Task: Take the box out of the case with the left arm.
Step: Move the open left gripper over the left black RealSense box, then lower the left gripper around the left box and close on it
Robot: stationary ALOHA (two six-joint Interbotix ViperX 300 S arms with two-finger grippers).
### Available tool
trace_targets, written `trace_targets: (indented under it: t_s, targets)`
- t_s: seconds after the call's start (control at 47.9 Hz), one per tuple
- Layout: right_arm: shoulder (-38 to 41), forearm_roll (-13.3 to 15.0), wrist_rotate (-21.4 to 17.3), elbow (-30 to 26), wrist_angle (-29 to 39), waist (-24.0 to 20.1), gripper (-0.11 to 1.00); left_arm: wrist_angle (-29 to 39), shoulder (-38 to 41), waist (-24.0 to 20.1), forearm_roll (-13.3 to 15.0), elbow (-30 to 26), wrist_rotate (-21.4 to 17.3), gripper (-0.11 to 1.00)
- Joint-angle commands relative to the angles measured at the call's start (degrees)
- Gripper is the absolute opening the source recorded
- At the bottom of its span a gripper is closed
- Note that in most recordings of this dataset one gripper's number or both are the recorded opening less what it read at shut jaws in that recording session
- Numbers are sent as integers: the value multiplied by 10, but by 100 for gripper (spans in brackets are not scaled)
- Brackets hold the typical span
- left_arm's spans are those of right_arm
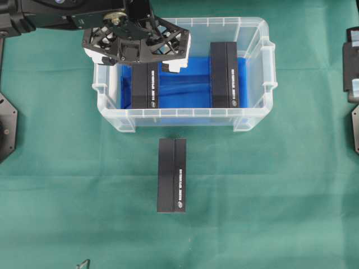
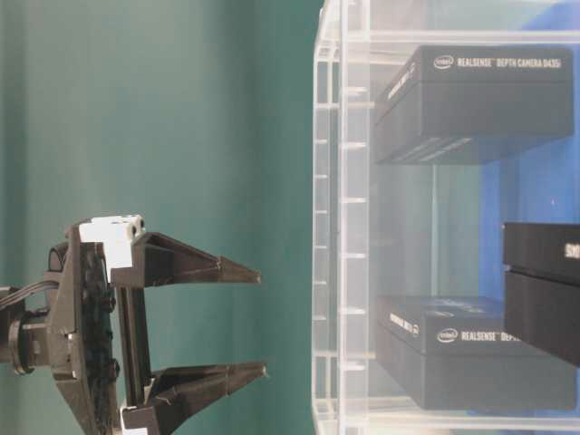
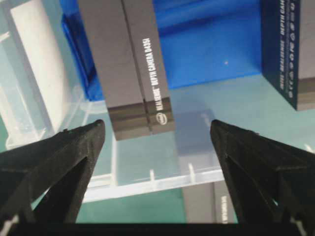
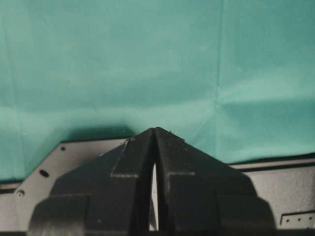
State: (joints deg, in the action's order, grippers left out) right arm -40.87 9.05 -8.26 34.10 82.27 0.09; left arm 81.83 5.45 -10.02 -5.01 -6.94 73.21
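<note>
Green cloth (image 1: 67,190) covers our table, where the case (image 1: 255,120) holds two black boxes (image 3: 130,64) lettered "REALSENSE DEPTH CAMERA D435"; a third (image 1: 171,175) lies outside. Our left gripper (image 3: 157,132) hangs spread above the left box, and our right gripper (image 4: 155,132) is pressed together.

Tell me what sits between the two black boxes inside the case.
Only bare blue cloth lies between the left box and the right box, seen in the overhead view.

"intel REALSENSE DEPTH CAMERA D435" on upper black box (image 2: 476,101), "REALSENSE" on lower box (image 2: 471,353)

Left gripper (image 3: 157,142) agape, right gripper (image 4: 155,132) closed
</note>
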Motion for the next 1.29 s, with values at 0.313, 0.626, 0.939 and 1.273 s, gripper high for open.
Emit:
trace_targets:
  t_s: [0.313,0.626,0.939,1.273]
  targets:
    - [-1,1,0,-6,-3,1,2,-2,-12,2,-3,-5,3,88]
    - [-1,1,-1,-7,-3,1,2,-4,-10,2,-4,-5,4,88]
    - [-1,2,-1,-7,-3,0,2,-11,-12,3,-4,10,5,88]
    - [-1,1,-1,-6,-3,1,2,-55,-13,3,-7,66,33,88]
